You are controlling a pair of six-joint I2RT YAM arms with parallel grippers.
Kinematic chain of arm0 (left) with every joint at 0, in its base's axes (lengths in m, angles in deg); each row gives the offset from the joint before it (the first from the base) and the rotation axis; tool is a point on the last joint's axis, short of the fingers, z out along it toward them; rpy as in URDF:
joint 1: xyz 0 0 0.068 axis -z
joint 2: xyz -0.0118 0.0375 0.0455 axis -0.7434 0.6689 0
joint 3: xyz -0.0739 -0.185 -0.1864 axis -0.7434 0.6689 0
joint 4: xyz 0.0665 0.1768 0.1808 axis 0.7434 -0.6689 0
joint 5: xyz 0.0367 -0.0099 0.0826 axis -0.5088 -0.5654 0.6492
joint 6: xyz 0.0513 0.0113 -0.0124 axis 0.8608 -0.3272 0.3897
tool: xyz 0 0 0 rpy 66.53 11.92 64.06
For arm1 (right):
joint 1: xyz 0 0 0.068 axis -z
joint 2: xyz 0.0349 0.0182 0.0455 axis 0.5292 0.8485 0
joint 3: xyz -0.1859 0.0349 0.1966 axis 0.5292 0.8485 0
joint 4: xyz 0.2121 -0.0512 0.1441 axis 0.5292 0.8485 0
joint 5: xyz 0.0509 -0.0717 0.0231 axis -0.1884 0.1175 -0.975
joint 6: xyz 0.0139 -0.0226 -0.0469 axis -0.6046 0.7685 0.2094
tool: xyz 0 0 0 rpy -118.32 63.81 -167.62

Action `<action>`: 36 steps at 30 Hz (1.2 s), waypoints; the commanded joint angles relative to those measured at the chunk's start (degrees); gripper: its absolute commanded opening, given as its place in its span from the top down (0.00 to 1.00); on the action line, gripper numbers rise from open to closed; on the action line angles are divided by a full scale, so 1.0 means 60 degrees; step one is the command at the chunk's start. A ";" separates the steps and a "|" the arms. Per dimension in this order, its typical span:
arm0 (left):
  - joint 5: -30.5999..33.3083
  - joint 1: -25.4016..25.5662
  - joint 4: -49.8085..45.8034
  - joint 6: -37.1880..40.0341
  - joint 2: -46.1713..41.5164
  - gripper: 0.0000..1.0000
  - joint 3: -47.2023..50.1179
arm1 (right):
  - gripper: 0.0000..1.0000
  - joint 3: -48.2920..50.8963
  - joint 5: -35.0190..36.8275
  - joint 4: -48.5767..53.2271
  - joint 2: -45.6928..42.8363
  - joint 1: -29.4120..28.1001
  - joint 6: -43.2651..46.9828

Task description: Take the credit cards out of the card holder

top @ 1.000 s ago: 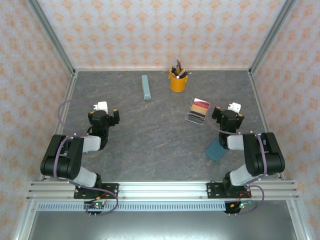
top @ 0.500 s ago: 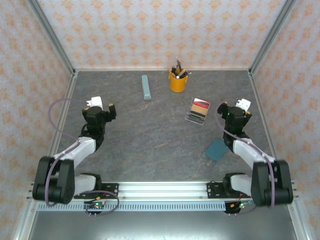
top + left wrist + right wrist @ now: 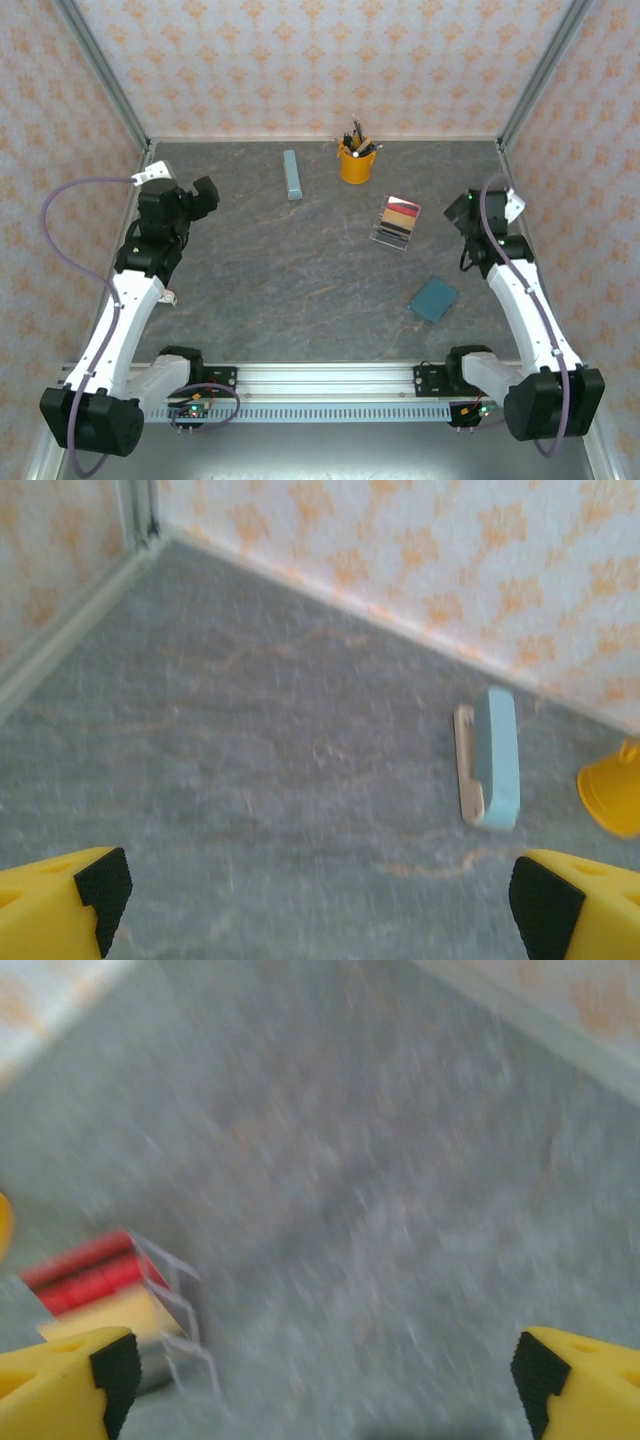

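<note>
One card holder (image 3: 433, 298), several credit cards (image 3: 397, 222) in it.

The table (image 3: 300, 270) has a dark grey, marbled top bordered by pale walls on the left, far and right sides. At the far middle a long pale blue-grey bar (image 3: 292, 174) lies flat, its length running near to far. Just right of it stands a yellow pen cup (image 3: 355, 163) holding pens. Right of centre the credit cards (image 3: 399, 220) sit in the tiers of a clear card holder, with red and tan showing. A flat teal object lies skewed at the near right, apart from them.
</note>
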 commanded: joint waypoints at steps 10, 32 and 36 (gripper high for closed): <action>-0.1937 0.0001 -0.1047 -0.0260 0.0709 0.00 -0.0046 | 0.13 0.2138 -0.1847 0.1212 0.0064 -0.0523 -0.1428; -0.3734 0.0267 -0.0658 -0.1026 0.1847 0.00 0.0373 | 0.37 0.0300 -0.2254 -0.1048 0.4844 -0.4171 -0.1228; -0.4086 0.0766 -0.0080 -0.1720 0.2109 0.00 0.0929 | 0.39 -0.1035 -0.2426 -0.1240 0.6444 -0.5729 -0.1141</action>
